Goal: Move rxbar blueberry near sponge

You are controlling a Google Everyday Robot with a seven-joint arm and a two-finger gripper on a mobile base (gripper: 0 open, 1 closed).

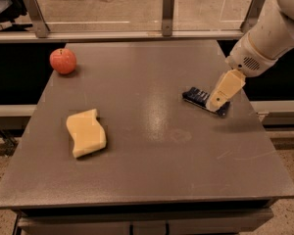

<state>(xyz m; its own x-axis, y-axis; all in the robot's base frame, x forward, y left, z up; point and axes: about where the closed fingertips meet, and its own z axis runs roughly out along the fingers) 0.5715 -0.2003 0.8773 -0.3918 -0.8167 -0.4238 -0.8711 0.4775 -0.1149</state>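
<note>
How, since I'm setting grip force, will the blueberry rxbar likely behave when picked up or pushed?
The rxbar blueberry lies flat and low on the table, so it probably won't roll or tip. The table shows sheen, so a push may slide it. It looks small, likely light. The gripper is over its right end.

rxbar blueberry (196,96) under gripper (216,105); sponge (86,132) left

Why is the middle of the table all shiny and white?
Camera view: that is glare, light bouncing off the smooth table between the sponge and the rxbar blueberry; the pincer is at the bar's end near the table edge, with a dark shadow beside it.
</note>
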